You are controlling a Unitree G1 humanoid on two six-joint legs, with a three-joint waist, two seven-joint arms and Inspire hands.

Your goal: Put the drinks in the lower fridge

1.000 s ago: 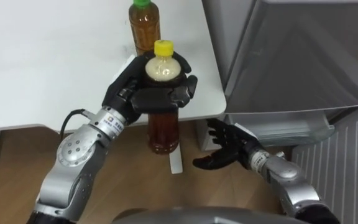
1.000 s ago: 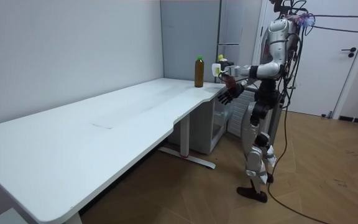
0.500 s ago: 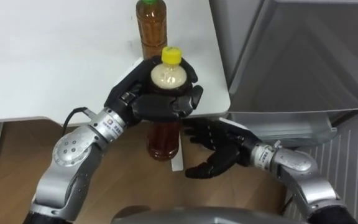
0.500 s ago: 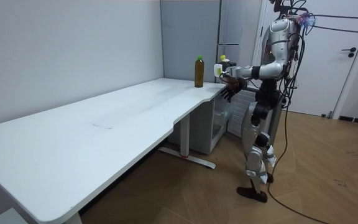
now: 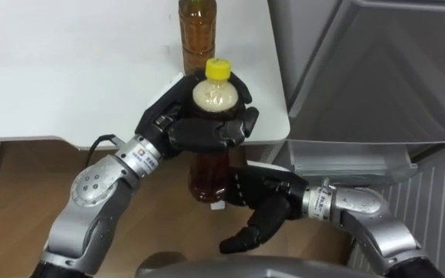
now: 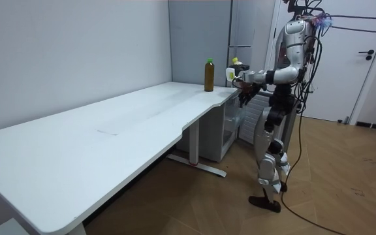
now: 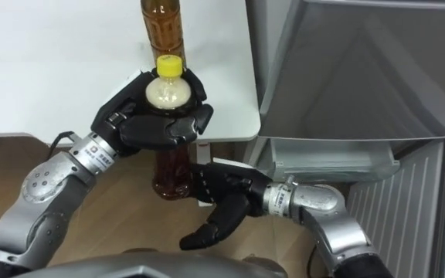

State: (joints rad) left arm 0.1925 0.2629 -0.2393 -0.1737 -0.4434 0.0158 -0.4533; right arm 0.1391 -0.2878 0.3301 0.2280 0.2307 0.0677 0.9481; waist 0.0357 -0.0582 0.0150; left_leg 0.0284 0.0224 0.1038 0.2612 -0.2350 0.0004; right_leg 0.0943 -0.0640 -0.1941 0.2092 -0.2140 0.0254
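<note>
In the left eye view the left hand (image 5: 199,127) has its fingers wrapped round the shoulder of a bottle (image 5: 209,166) of brown tea with a yellow cap. The bottle hangs upright just off the corner of the white table (image 5: 68,69), over the wooden floor (image 5: 22,177). The right hand (image 5: 265,205) waits beside the bottle's base with fingers loose and spread, clasping nothing; I cannot tell whether its fingertips touch the bottle. A second bottle (image 5: 197,31) stands on the table just behind, and the grey fridge (image 5: 377,77) fills the right side. The right eye view shows the same grasp: the left hand (image 7: 157,127) is clamped high and the right hand (image 7: 226,201) sits low, palm turned toward the bottle. In the room view the robot stands at the table's end next to the fridge (image 6: 243,26), with both hands before its chest. This looks like a handover from left to right. It should go best if the right hand closes firmly round the lower body before the left lets go. The bottle should stay upright and clear of the table edge, so that it neither slips nor knocks the second bottle.
</note>
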